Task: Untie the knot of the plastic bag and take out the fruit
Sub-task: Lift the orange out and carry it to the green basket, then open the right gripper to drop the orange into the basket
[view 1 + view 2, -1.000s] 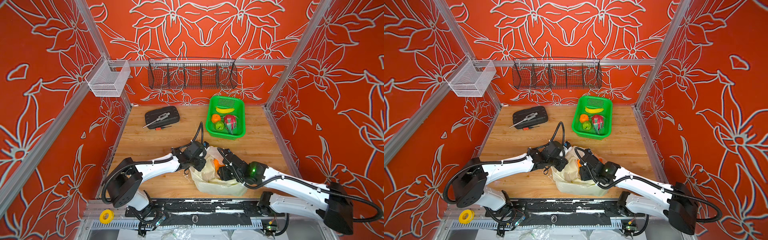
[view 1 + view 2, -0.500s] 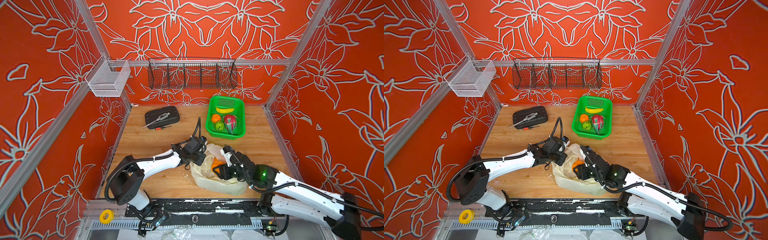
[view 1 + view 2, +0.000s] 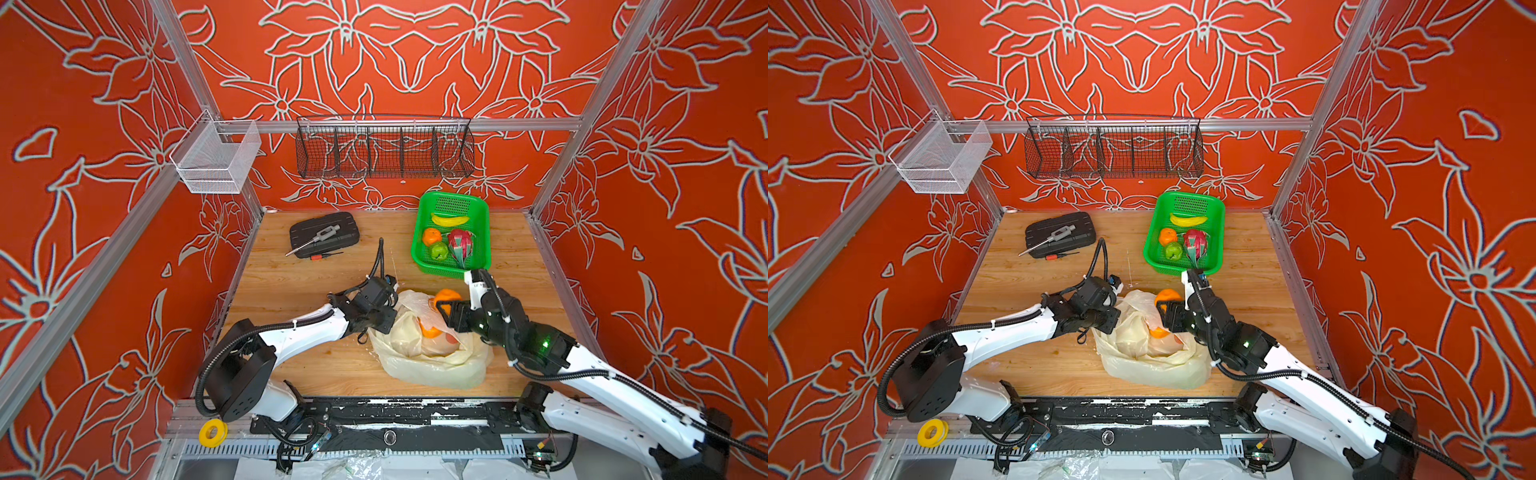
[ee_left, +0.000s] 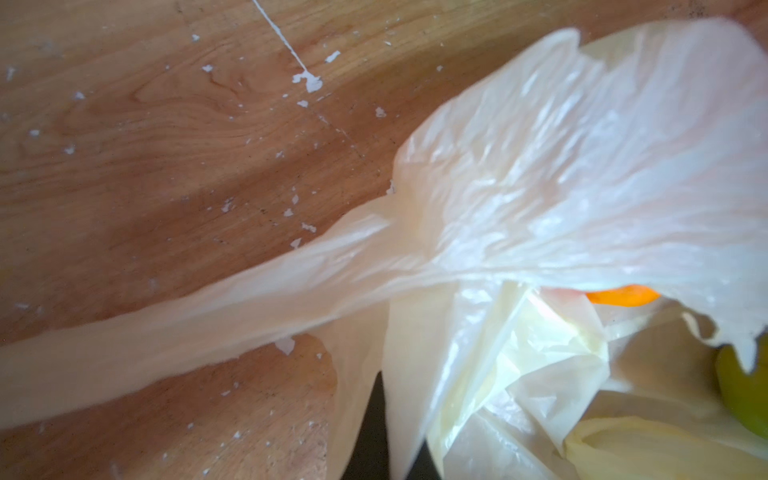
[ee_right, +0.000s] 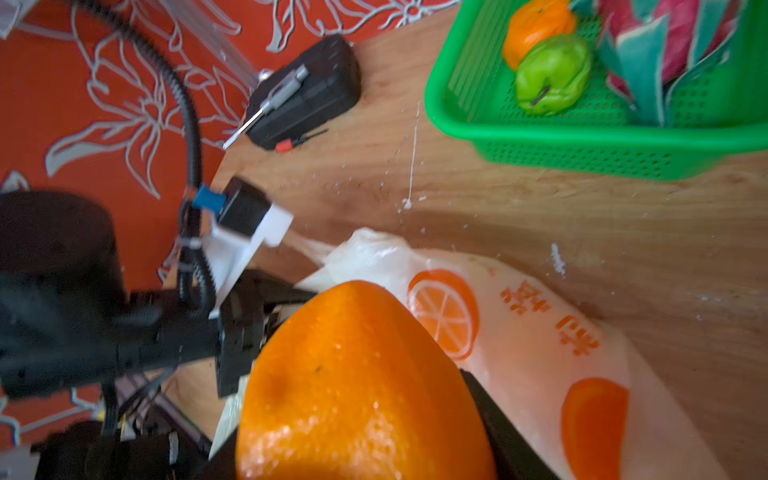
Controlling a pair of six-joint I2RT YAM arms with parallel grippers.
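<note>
Wooden table (image 3: 291,365): left claw (image 3: 385,325) pinched shut on an edge of the bag (image 3: 432,365); right claw (image 3: 445,308) half closed around an orange (image 3: 449,294) just above its mouth. Best lifted clear of plastic, then lowered into the green basket (image 3: 484,216).

Table (image 3: 374,253) open between tool case (image 3: 332,232) and green basket (image 3: 451,271); plastic bag (image 3: 432,365) blocks front centre.

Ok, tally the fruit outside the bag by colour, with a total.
Orange: 2 (basket orange, gripped orange)
Green: 1 (green fruit)
Yellow: 1 (banana)
Pink: 1 (dragon fruit)
Total: 5
</note>
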